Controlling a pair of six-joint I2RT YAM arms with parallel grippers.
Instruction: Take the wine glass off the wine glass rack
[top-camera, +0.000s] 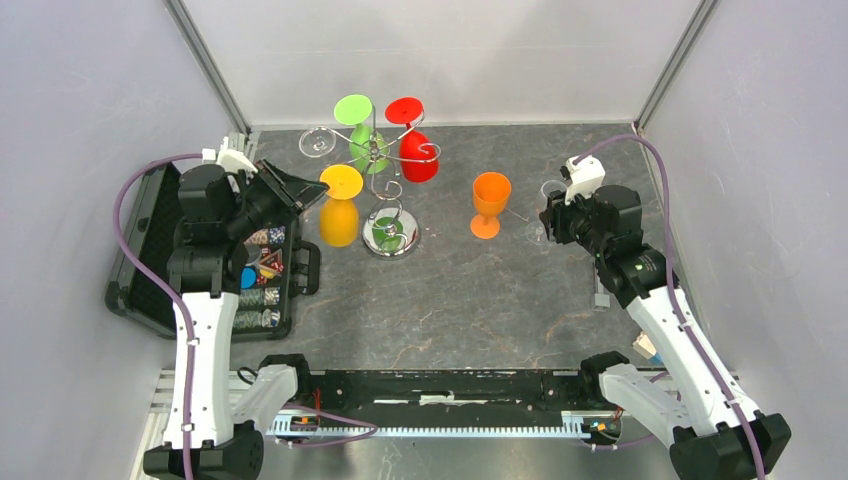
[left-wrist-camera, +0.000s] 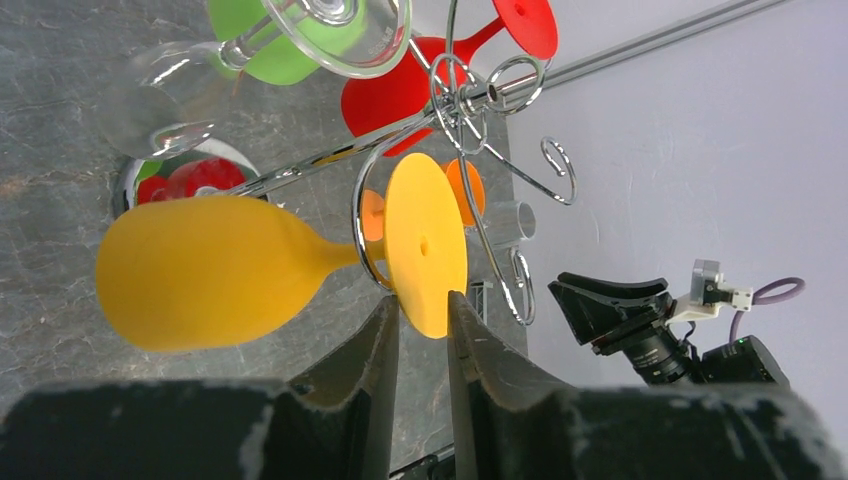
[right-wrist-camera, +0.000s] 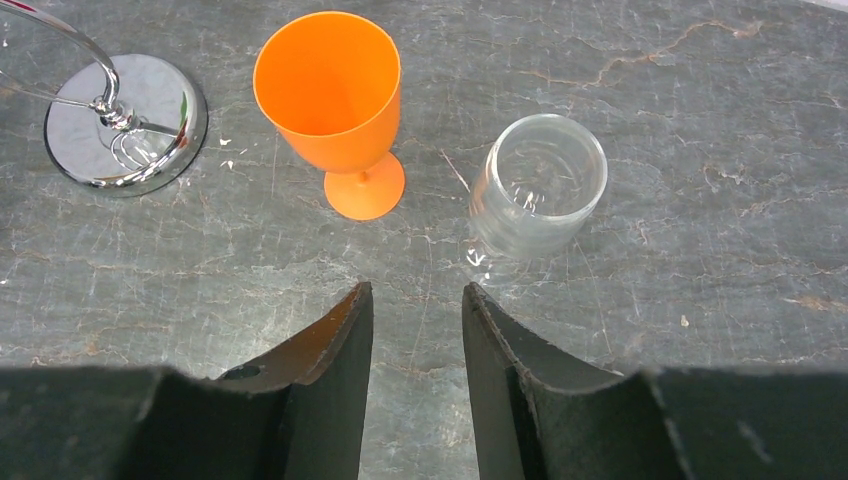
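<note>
Gleaming chrome rack, curled arms

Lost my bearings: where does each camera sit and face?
Top external: above and behind both arms, looking down on the silver chrome wire wine glass rack.
Left wrist: faces the yellow plastic wine glass; left fingers flank its foot.
Right wrist: looks down at the orange plastic goblet; right fingers show.
All share the rack's base.

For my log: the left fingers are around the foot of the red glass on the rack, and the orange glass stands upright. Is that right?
No: the left fingers straddle the foot of the yellow glass, not a red one; the left wrist view shows it. The rest holds.
</note>
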